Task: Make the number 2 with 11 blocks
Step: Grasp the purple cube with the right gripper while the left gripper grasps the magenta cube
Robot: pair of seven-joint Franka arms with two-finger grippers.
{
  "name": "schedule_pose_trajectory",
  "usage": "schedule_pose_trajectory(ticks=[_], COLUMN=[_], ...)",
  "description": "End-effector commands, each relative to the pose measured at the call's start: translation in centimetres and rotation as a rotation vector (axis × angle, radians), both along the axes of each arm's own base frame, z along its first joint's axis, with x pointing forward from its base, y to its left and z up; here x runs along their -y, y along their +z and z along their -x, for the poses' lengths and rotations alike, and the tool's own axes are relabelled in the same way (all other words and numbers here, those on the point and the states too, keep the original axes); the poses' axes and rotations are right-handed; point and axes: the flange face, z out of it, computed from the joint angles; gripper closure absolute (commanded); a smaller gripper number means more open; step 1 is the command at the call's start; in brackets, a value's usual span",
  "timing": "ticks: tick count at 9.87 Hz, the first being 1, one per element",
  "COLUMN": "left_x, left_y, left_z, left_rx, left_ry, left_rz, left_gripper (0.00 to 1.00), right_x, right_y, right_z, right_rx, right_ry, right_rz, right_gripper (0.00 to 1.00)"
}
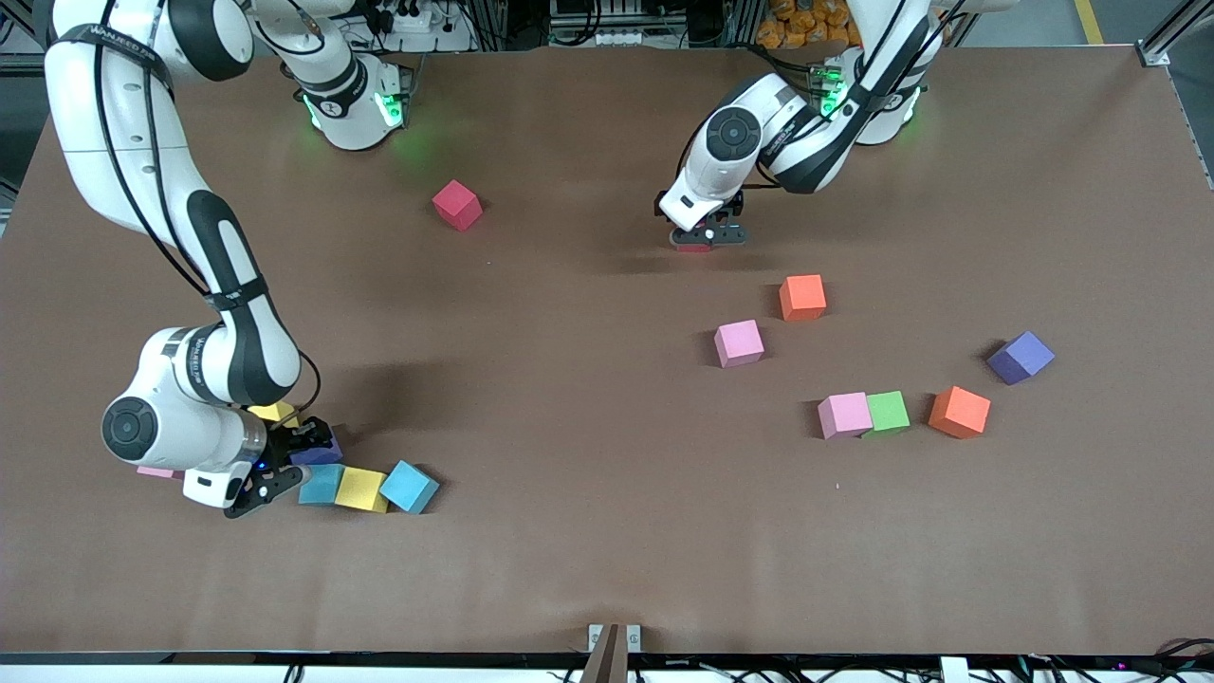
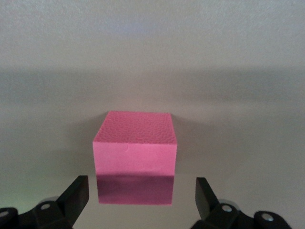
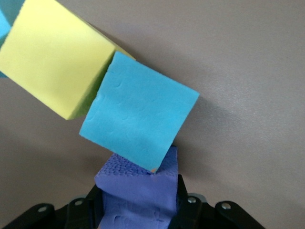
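My left gripper [image 1: 707,237] stands low over a reddish-pink block [image 2: 135,152], open, one finger [image 2: 76,195] on each side and neither touching it. In the front view only a sliver of that block [image 1: 695,248] shows under the hand. My right gripper [image 1: 285,455] is down at the right arm's end of the table, shut on a purple block [image 3: 138,195] [image 1: 322,451]. That block presses against a light blue block [image 3: 138,126] [image 1: 321,484], which sits in a row with a yellow block [image 3: 55,62] [image 1: 361,489] and another light blue block [image 1: 410,487].
A yellow block [image 1: 275,412] and a pink one [image 1: 156,470] lie partly hidden by the right arm. A red block [image 1: 457,205] sits alone near the bases. Toward the left arm's end lie orange [image 1: 802,297], pink [image 1: 739,342], purple [image 1: 1020,358], pink [image 1: 844,415], green [image 1: 888,411] and orange [image 1: 959,412] blocks.
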Motion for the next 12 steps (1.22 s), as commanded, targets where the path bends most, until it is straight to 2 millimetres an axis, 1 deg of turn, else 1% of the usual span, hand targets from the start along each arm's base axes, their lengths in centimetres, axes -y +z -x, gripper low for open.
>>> schedule_pose_trajectory(ticks=[1,2,3,5,6,7,8,9,10,11,12], left_x=[-0.2,-0.2,-0.3,-1.2,-1.5,-1.8,-1.8,-1.6,-1.1,0.5,1.7], left_y=[-0.9,-0.9,-1.1,-1.6,-1.9,-2.0,-1.7,-1.2,-0.7,-0.3,0.0], left_z=[0.5,0.3,0.3,-0.6,-0.9,-1.3,-1.4,-1.3,-1.0,0.6,1.9], left_rx=[0.000,0.005,0.006,0.017,0.024,0.029,0.038,0.047,0.057,0.059,0.057], left_ry=[0.001,-0.007,-0.016,-0.021,-0.036,-0.036,-0.034,-0.020,0.018,-0.006,0.006], left_rz=[-0.006,-0.008,-0.012,-0.026,-0.035,-0.040,-0.038,-0.041,-0.048,-0.040,-0.038], left_gripper=[0.17,0.17,0.14,0.16,0.27,0.52,0.84,1.00,1.00,1.00,1.00], right_x=[-1.6,-3.2,-4.5,-6.1,-7.2,-8.6,-9.7,-10.9,-12.6,-14.3,-15.6], right_y=[0.9,2.3,3.7,5.2,6.3,7.2,8.3,9.5,10.7,11.8,12.8], right_z=[0.4,0.9,1.4,2.6,4.0,5.8,7.3,8.6,9.7,10.8,11.6], right_rx=[-0.045,-0.087,-0.110,-0.142,-0.128,-0.121,-0.117,-0.113,-0.108,-0.101,-0.095], right_ry=[0.031,0.053,0.073,0.105,0.121,0.143,0.164,0.186,0.206,0.224,0.247], right_rz=[-0.030,-0.042,-0.056,-0.073,-0.075,-0.078,-0.079,-0.081,-0.088,-0.099,-0.095], right_gripper=[0.93,0.93,0.93,0.91,0.91,0.91,0.91,0.91,0.91,0.91,0.92])
